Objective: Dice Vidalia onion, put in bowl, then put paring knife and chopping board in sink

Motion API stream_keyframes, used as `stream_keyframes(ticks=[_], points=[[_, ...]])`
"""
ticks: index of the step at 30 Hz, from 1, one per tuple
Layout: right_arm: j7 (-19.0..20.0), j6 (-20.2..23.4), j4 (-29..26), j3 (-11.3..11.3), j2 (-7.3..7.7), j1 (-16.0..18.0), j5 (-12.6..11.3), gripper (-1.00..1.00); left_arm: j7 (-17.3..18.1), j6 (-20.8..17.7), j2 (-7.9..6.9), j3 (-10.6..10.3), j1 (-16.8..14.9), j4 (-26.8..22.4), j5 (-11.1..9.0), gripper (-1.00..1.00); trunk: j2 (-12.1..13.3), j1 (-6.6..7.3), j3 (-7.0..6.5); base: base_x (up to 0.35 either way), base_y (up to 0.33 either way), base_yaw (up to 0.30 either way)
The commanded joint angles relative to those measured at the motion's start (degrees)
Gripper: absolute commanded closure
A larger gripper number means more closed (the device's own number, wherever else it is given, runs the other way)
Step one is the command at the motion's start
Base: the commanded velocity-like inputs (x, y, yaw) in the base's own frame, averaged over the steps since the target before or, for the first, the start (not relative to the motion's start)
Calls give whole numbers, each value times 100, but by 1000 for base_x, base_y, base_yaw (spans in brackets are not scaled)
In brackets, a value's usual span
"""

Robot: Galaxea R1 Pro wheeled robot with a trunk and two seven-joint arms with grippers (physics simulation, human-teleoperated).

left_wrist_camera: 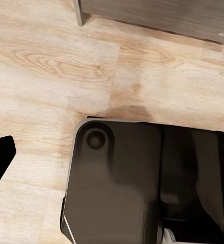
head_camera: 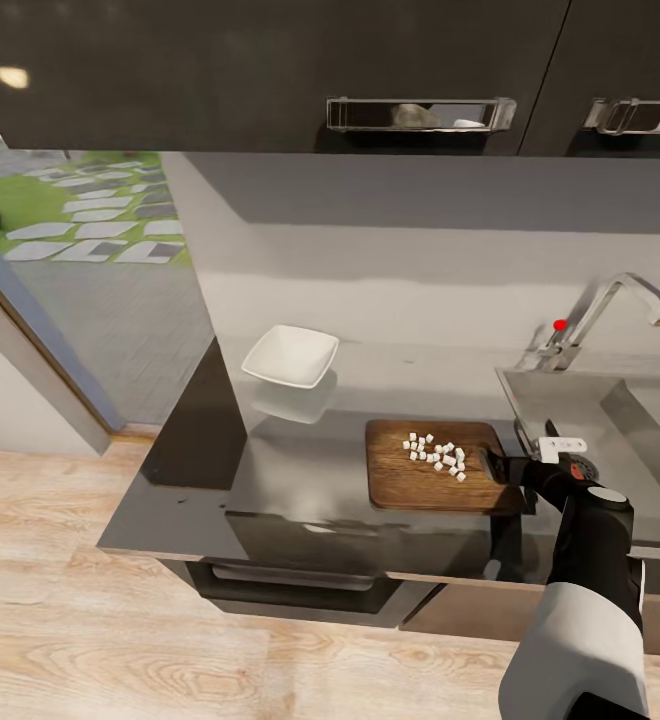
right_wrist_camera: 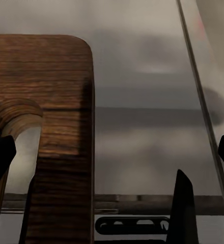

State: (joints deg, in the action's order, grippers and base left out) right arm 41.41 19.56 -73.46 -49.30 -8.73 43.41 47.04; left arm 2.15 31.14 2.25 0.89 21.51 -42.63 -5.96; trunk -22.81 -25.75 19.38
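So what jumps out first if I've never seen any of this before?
Probably the cluster of tiny white onion cubes lying on the dark wooden chopping board at the counter's front edge. The right pincer is at the board's sink-side end. Behind and left of the board sits an empty white bowl, with the chrome tap off right.

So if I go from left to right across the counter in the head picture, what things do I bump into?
White bowl → wooden chopping board with the little white onion cubes on it → the robot's right pincer at the board's end → sink with its tap.
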Motion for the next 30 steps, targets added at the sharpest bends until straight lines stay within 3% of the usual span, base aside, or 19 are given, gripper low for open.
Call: stream_keyframes(ticks=[1,9,30], points=[[43,12,-10,-15,-5,9,34,-100,23,3,3,7,2,-8,-42,-100,-11,-4,9,-10,0,0],[43,13,-7,-11,-5,8,34,-100,23,6,3,7,2,-7,-39,-100,-11,-4,9,-121,0,0],[43,13,15,-15,-5,10,34,-100,23,1,3,7,1,-5,-37,-100,-11,-4,53,-6,0,0]])
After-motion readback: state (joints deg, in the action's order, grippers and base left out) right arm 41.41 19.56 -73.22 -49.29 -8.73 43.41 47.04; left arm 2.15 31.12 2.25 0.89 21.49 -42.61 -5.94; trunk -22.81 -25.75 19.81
